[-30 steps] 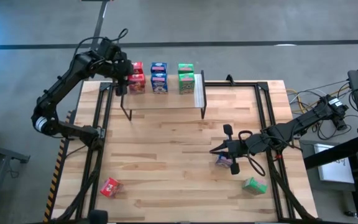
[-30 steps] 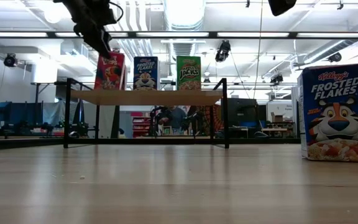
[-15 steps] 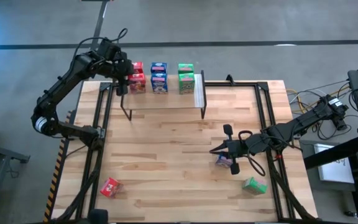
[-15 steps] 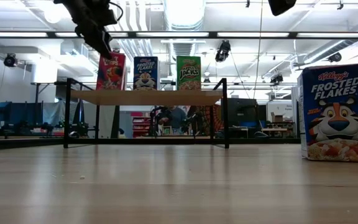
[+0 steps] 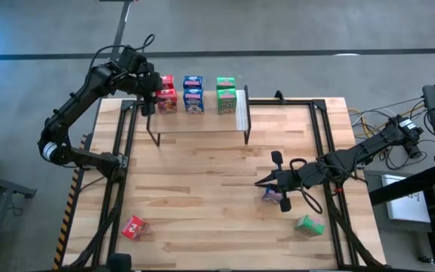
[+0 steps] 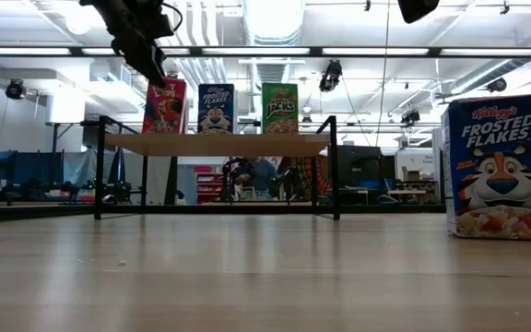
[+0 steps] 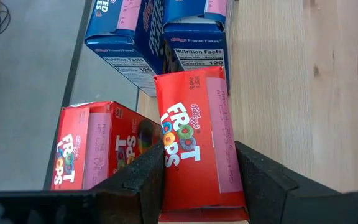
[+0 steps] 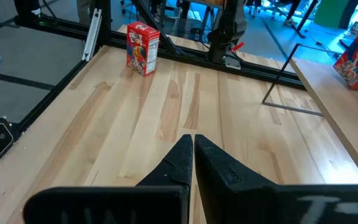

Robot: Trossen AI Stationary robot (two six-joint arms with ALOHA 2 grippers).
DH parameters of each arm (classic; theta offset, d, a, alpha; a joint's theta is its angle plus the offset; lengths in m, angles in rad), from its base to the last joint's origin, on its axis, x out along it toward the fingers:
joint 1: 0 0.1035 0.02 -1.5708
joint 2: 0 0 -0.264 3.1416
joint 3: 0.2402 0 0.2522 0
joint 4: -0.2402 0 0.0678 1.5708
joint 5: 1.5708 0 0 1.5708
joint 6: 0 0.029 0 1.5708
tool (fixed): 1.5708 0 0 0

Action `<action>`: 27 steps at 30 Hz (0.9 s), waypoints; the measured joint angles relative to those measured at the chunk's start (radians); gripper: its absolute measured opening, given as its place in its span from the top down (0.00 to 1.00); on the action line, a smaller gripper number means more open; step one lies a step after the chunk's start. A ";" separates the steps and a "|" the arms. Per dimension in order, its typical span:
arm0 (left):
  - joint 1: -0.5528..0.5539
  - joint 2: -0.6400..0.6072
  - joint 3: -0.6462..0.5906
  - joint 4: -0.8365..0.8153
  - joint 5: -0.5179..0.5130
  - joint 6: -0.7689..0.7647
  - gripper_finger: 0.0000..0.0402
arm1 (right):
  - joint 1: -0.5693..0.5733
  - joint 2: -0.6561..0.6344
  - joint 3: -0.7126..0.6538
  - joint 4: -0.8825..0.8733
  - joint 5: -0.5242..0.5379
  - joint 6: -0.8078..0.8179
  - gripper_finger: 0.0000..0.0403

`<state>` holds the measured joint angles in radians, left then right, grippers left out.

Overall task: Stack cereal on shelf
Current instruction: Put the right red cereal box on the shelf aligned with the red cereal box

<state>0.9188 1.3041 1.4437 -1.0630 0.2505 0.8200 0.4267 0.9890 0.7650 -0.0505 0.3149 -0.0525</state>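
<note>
My left gripper [image 5: 151, 100] is at the left end of the shelf [image 5: 196, 125], shut on a red cereal box [image 7: 191, 134] that stands in the front row. Another red box [image 7: 98, 146] stands behind it. Two blue boxes [image 5: 193, 92] and two green boxes [image 5: 226, 92] stand on the same board. My right gripper [image 5: 267, 182] is shut and hangs above the table's right middle, over a blue box [image 5: 272, 197] standing upright. Elsewhere on the table are a red box [image 5: 134, 227] and a green box [image 5: 308, 224]. My left gripper pinches the red box between its two fingers [image 7: 146, 171], one on each broad face near the top. It comes from above, slanting toward the right. The box stands upright with its bottom on the shelf board [image 6: 215, 143].
The shelf's black legs [image 6: 336, 166] and whitish end strip [image 5: 241, 113] stand at the far edge. Black frame rails [image 5: 325, 143] run along the table's sides. Bare wood lies between the shelf and the loose boxes. Cables hang off the right side [image 5: 368, 121].
</note>
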 joint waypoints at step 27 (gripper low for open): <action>0.000 -0.005 0.008 0.008 -0.059 -0.013 0.50 | 0.000 0.000 0.000 0.000 0.000 -0.004 0.98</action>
<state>0.9184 1.2991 1.4522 -1.0554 0.1918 0.8070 0.4267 0.9890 0.7650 -0.0502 0.3149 -0.0566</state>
